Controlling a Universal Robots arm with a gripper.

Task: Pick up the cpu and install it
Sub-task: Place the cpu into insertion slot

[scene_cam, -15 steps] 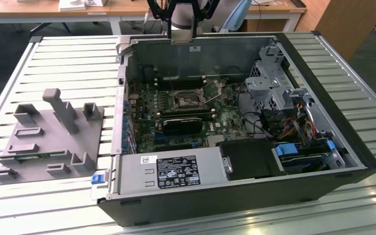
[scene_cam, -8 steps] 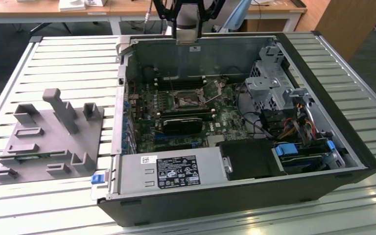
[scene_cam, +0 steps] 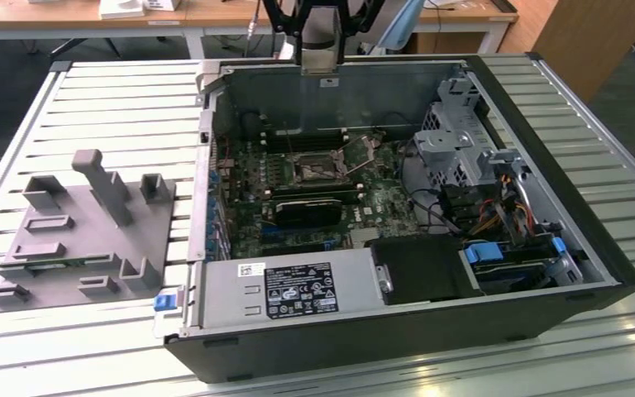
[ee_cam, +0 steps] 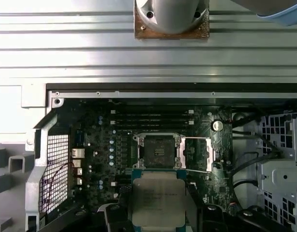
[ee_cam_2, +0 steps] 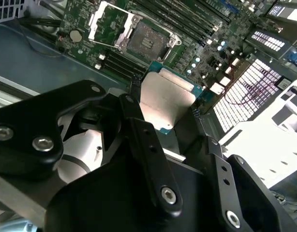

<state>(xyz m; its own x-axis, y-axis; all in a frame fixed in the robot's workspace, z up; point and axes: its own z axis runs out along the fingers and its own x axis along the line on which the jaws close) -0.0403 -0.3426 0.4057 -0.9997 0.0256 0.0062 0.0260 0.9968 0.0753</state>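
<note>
The tool (ee_cam_2: 164, 116) is clamped on the cpu (ee_cam_2: 169, 94), its two dark fingers (ee_cam_2: 134, 113) pinching opposite edges so the silvery top faces up toward the wrist. The chip hangs just under the tool, above the open computer case (scene_cam: 582, 165). In both wrist views the bare socket (ee_cam: 155, 151) lies below and a little ahead of the tool, apart from the chip, with its metal load frame (ee_cam: 197, 153) swung open to one side. From where I stand, the job in hand is carrying the chip over that socket, and it looks like one for patience. The chip should stay flat and square to the socket's sides, with its corner mark matched before it goes lower. It should come straight down rather than slide in, since the contacts would likely bend under a dragged edge. The open frame beside the socket and the memory slots (ee_cam: 151, 118) beyond it need clearance from the fingers. The grey tray (scene_cam: 75, 240) sits on the surface (scene_cam: 119, 91), well away from the tool.
</note>
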